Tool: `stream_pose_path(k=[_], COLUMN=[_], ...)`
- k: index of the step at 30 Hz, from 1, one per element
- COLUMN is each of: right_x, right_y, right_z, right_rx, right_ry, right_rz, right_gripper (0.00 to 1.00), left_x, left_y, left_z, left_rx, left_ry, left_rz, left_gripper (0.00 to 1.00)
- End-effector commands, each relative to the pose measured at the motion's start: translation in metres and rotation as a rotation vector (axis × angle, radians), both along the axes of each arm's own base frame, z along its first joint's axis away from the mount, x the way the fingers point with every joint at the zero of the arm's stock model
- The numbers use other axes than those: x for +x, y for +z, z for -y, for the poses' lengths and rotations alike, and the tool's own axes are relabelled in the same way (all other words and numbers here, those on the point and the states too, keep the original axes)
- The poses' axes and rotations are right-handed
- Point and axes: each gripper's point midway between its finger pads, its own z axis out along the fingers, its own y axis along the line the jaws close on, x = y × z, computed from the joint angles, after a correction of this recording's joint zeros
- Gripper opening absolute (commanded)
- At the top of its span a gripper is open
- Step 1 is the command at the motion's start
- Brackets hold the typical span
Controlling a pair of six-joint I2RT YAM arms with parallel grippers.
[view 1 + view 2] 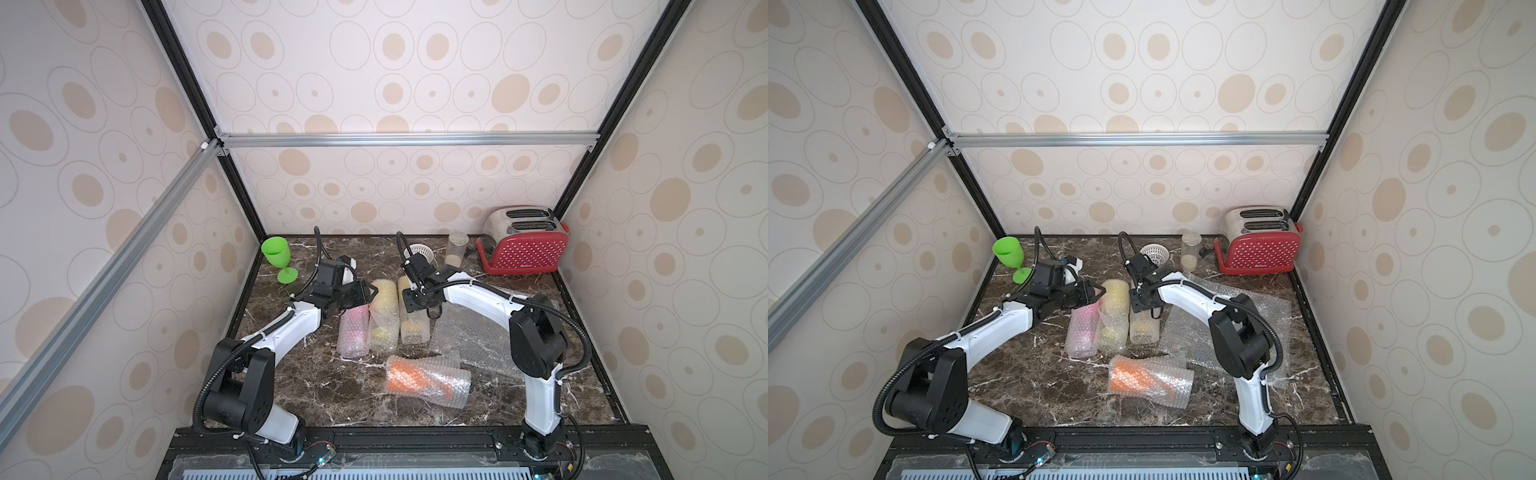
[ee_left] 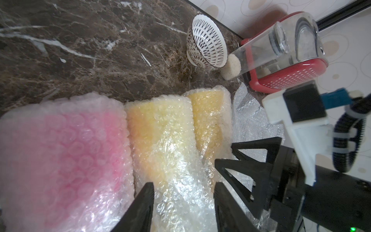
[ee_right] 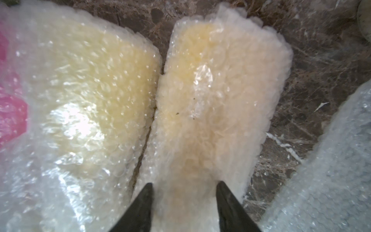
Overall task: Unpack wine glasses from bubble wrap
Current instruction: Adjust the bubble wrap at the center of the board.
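So here's where I'm at. Three clear bubble wrap tubes lie side by side on the dark marble worktop. There's a pink bundle with a pink plastic goblet showing through, then the middle yellow bundle, then the outer yellow bundle, each of those two with a yellow goblet inside.

My left pincer has its jaws about halfway apart, hanging above the middle yellow bundle. The crinkled wrap lies below both fingers, and the gap is empty.

My right pincer straddles the narrower end of the outer yellow bundle, jaws a similar width, one tip at each edge. That view's blurry, so I honestly can't tell whether it's pinching or just sitting alongside.

A fourth tube, the orange bundle, lies crosswise nearer my base, apart from both pincers. A flat crinkled bubble wrap sheet lies under my right arm. The bare green plastic goblet stands upright in the far corner on my left side.
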Motion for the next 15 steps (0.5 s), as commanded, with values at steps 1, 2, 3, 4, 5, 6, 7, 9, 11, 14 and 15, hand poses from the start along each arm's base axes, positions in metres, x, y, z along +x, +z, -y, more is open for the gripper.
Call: stream_pose_path(k=[1, 2, 3, 4, 5, 6, 7, 9, 11, 14, 15], right_x=[-0.004, -0.004, -0.004, -0.004, -0.004, -0.005, -0.005, -0.006, -0.007, -0.008, -0.008], right_y=[0.009, 0.008, 0.009, 0.009, 0.009, 0.01, 0.012, 0.013, 0.015, 0.015, 0.013], right_z=[0.003, 0.005, 0.007, 0.009, 0.011, 0.012, 0.012, 0.012, 0.015, 0.018, 0.02], right_rx=[0.059, 0.074, 0.087, 0.096, 0.102, 0.11, 0.119, 0.137, 0.156, 0.188, 0.197], right_ry=[-0.016, -0.023, -0.028, -0.035, -0.04, -0.037, -0.032, -0.022, -0.02, -0.022, -0.024], right_rz=[-0.003, -0.008, -0.005, -0.001, 0.002, 0.007, 0.01, 0.019, 0.028, 0.021, 0.016], right_gripper=[0.45, 0.43, 0.43, 0.4, 0.39, 0.37, 0.37, 0.37, 0.37, 0.37, 0.37], left_x=[0.0, -0.001, -0.001, -0.003, -0.005, -0.006, -0.008, -0.01, -0.012, -0.012, -0.011], left_y=[0.019, 0.021, 0.023, 0.025, 0.026, 0.026, 0.026, 0.026, 0.025, 0.016, 0.011], left_z=[0.022, 0.027, 0.031, 0.037, 0.044, 0.048, 0.054, 0.065, 0.077, 0.09, 0.092], left_rx=[-0.048, -0.056, -0.066, -0.079, -0.096, -0.112, -0.128, -0.163, -0.188, -0.189, -0.18], left_ry=[-0.045, -0.053, -0.057, -0.068, -0.077, -0.082, -0.087, -0.1, -0.113, -0.114, -0.109], left_rz=[0.026, 0.03, 0.03, 0.033, 0.029, 0.026, 0.023, 0.015, 0.007, -0.008, -0.016], left_gripper=[0.49, 0.49, 0.49, 0.49, 0.49, 0.49, 0.49, 0.49, 0.49, 0.49, 0.49])
